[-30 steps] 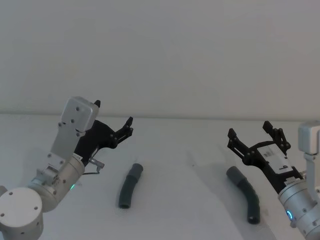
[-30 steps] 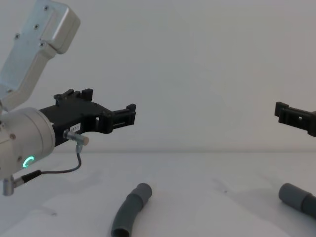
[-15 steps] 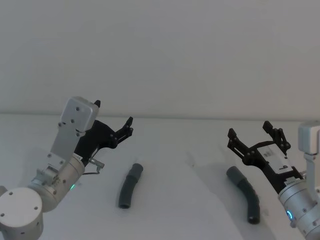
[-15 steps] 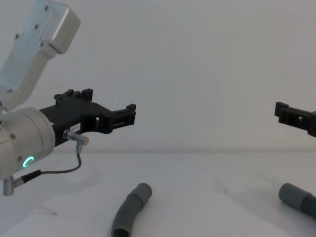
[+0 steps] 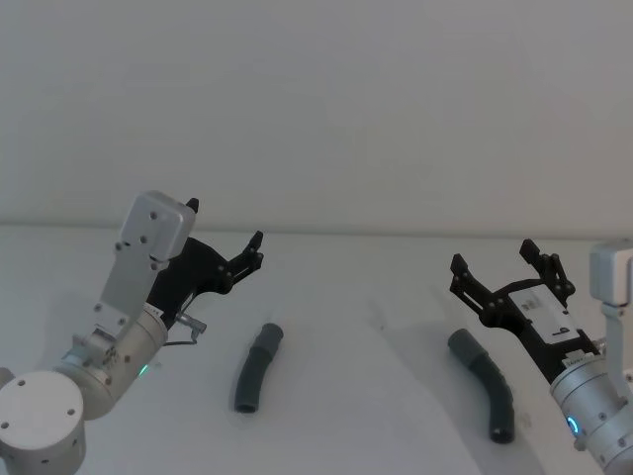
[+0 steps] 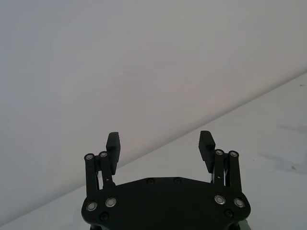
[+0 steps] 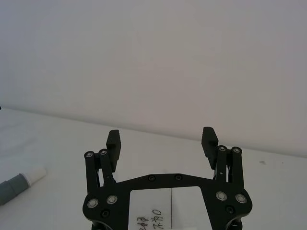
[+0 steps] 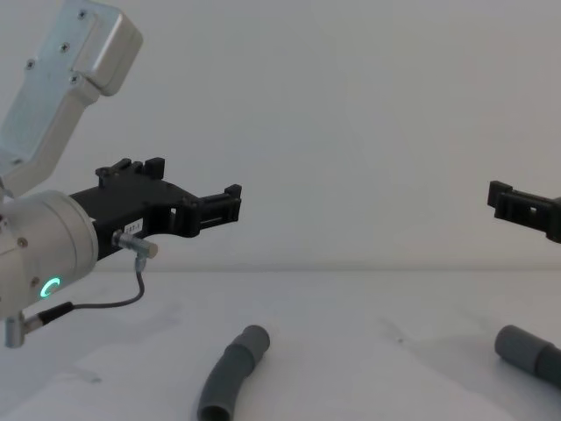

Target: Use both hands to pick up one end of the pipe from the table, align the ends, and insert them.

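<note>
Two dark grey pipe pieces lie apart on the white table [image 5: 356, 396]. The left pipe [image 5: 257, 368] [image 8: 230, 375] rests below and to the right of my left gripper [image 5: 226, 224] [image 6: 160, 139] [image 8: 210, 197], which hovers open above the table with nothing in it. Just left of my right gripper [image 5: 493, 255] [image 7: 161, 135] [image 8: 504, 200], also open and empty in the air, lies the curved right pipe [image 5: 485, 384] [image 8: 526, 353]. In the right wrist view a grey cuff end with a white spigot [image 7: 33, 175] lies on the table; which piece it belongs to I cannot tell.
A plain white wall [image 5: 326, 109] rises behind the table's far edge. A thin cable [image 8: 105, 303] loops under the left wrist. Bare table lies between the two pipe pieces.
</note>
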Tool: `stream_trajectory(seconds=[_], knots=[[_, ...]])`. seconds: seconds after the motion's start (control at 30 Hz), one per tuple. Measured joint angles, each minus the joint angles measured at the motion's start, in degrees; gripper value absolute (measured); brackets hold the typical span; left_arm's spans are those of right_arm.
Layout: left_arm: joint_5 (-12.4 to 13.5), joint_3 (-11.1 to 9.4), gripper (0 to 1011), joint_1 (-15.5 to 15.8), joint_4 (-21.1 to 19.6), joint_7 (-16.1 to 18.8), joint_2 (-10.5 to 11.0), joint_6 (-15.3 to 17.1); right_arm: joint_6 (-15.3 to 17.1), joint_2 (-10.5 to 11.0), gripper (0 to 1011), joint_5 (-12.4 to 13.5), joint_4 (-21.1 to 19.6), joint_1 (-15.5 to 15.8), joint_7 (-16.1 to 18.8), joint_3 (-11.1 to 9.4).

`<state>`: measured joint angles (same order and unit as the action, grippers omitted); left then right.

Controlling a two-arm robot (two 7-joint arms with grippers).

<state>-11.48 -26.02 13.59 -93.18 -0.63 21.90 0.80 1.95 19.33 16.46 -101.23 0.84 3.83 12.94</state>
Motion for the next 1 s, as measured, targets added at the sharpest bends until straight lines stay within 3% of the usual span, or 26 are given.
stream_trajectory(seconds=[0.47, 0.7, 1.0], knots=[[0.0, 0.1, 1000, -0.2, -0.6, -0.2, 0.2, 0.7, 0.0, 0.0, 1001, 0.0, 0.0, 0.0, 0.0, 0.0], [-1.0, 0.5, 1000, -1.2, -3.4, -1.6, 1.5, 4.7, 0.0, 0.0, 1001, 0.0, 0.0, 0.0, 0.0, 0.0], [-3.0, 1.1, 1000, -2.6, -8.5, -4.0, 3.9, 12.3, 0.0, 0.0, 1001, 0.0, 0.0, 0.0, 0.0, 0.0]])
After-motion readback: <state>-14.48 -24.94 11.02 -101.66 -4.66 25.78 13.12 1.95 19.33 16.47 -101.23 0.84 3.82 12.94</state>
